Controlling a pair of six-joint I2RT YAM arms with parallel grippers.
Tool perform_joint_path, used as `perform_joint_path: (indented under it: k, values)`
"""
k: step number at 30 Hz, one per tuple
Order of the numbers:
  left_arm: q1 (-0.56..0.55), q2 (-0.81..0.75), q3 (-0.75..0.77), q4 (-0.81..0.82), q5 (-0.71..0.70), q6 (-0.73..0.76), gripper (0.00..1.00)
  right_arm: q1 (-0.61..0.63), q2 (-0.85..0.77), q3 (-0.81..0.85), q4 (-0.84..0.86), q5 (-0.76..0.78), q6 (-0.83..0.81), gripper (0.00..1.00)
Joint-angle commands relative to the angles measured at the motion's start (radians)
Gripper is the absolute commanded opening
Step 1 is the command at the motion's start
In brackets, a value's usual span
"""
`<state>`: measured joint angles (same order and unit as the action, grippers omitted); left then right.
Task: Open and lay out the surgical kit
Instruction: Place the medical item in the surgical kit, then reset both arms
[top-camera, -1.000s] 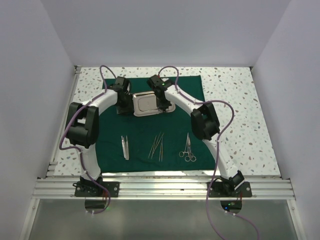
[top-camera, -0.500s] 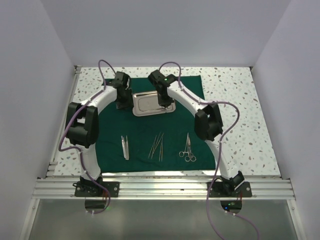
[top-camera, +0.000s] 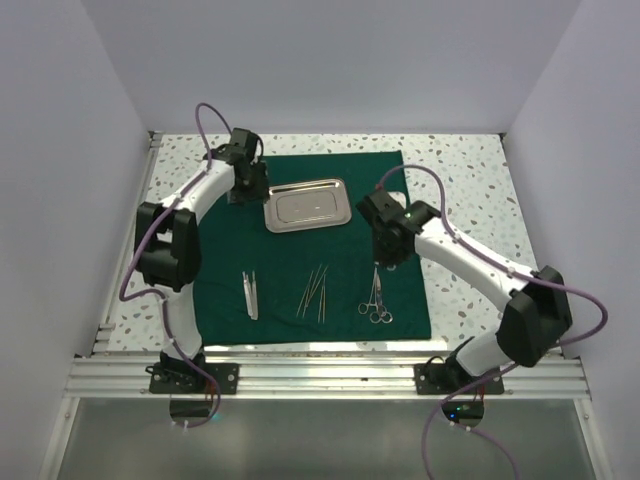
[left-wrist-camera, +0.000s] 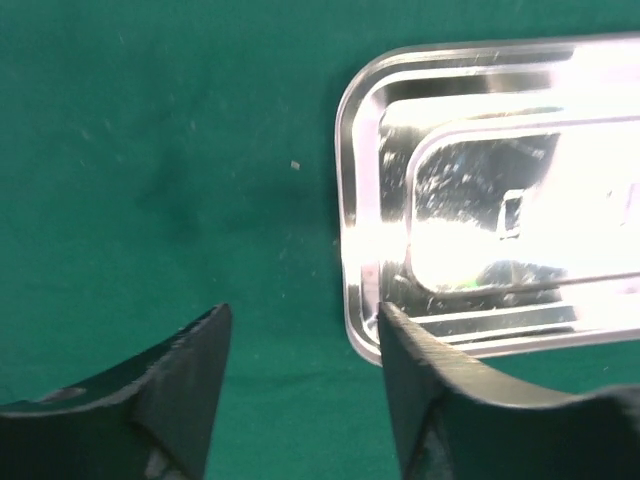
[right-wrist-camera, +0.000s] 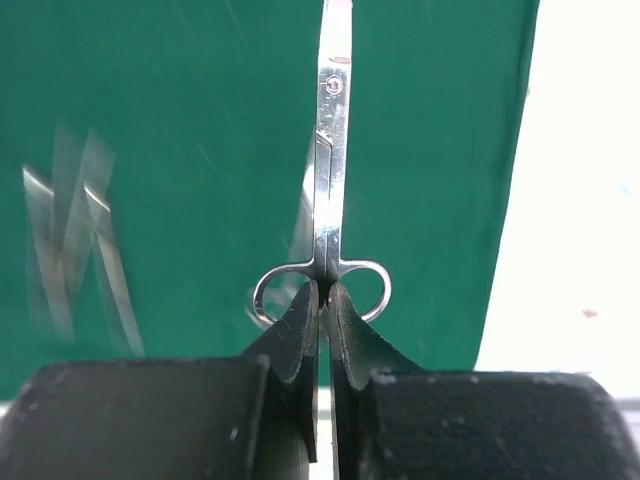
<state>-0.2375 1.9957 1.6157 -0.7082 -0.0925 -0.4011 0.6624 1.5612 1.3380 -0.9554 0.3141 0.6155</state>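
Observation:
The dark green cloth (top-camera: 300, 250) lies spread flat on the table. The steel tray (top-camera: 307, 204) sits empty on its far part and also shows in the left wrist view (left-wrist-camera: 480, 200). Tweezers (top-camera: 250, 294), thin probes (top-camera: 316, 290) and ring-handled scissors (top-camera: 376, 297) lie in a row on the near part. My left gripper (top-camera: 246, 190) is open and empty, its right finger (left-wrist-camera: 420, 390) over the tray's left edge. My right gripper (top-camera: 388, 255) is shut on another pair of scissors by the ring handles, hovering above the scissors (right-wrist-camera: 330, 200) on the cloth, its tips (right-wrist-camera: 322, 290) near their pointed ends.
The speckled white tabletop (top-camera: 470, 200) borders the cloth on the right, seen also in the right wrist view (right-wrist-camera: 580, 200). White walls enclose the table on three sides. An aluminium rail (top-camera: 320, 375) runs along the near edge.
My right arm has swung away from the tray, to the right and nearer, and now sits over the scissors. My left gripper has backed a little off the tray's left edge.

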Motion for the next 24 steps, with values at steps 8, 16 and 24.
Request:
perform_joint_path:
  k: [8, 16, 24]
  values:
    - [-0.011, 0.113, 0.311, -0.092, -0.039, -0.007, 0.69, 0.128, -0.286, -0.467, 0.179, -0.109, 0.223, 0.0]
    - [-0.057, 0.103, 0.371, -0.157, -0.067, -0.03, 0.68, 0.129, -0.265, -0.516, 0.247, -0.124, 0.193, 0.29]
    - [-0.092, -0.026, 0.3, -0.175, -0.108, -0.036, 0.68, 0.129, -0.414, -0.228, 0.004, 0.008, 0.032, 0.8]
